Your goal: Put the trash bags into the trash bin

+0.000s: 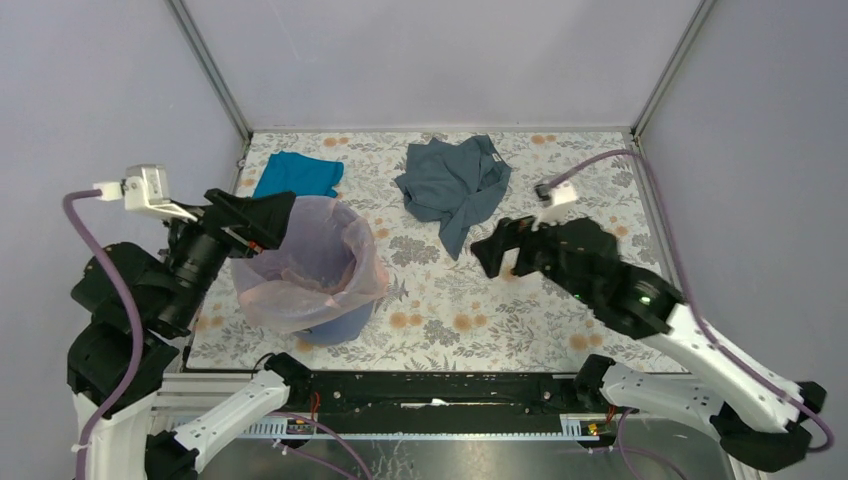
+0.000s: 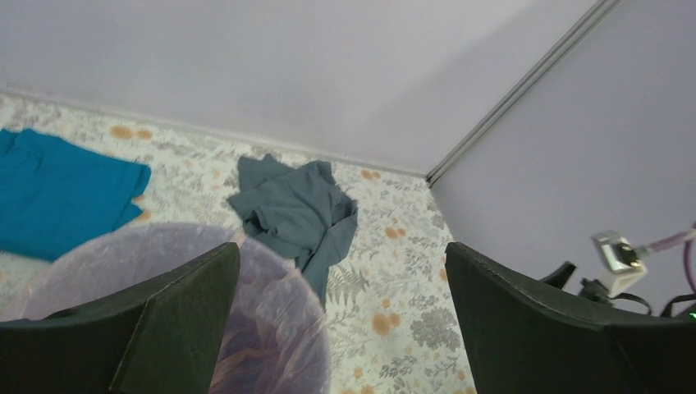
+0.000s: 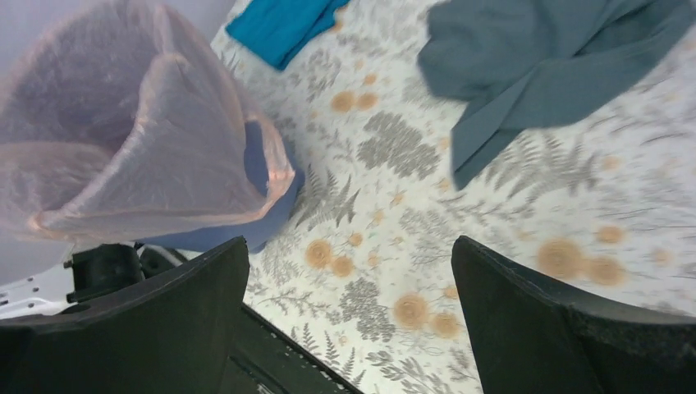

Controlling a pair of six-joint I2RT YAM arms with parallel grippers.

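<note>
The pale pink trash bag (image 1: 310, 262) lines the blue-violet trash bin (image 1: 340, 322), its film draped over the rim and hanging down the sides. It also shows in the left wrist view (image 2: 271, 328) and in the right wrist view (image 3: 123, 139), where the bin (image 3: 263, 205) shows below the film. My left gripper (image 1: 268, 222) is open and empty, well above the bag's left rim (image 2: 341, 320). My right gripper (image 1: 497, 248) is open and empty above the floral cloth, well right of the bin (image 3: 349, 320).
A grey-blue garment (image 1: 455, 185) lies crumpled at the back centre. A teal cloth (image 1: 298, 175) lies at the back left behind the bin. The floral table cover (image 1: 470, 310) ends at the black front rail (image 1: 430, 390). Grey walls enclose the sides and back.
</note>
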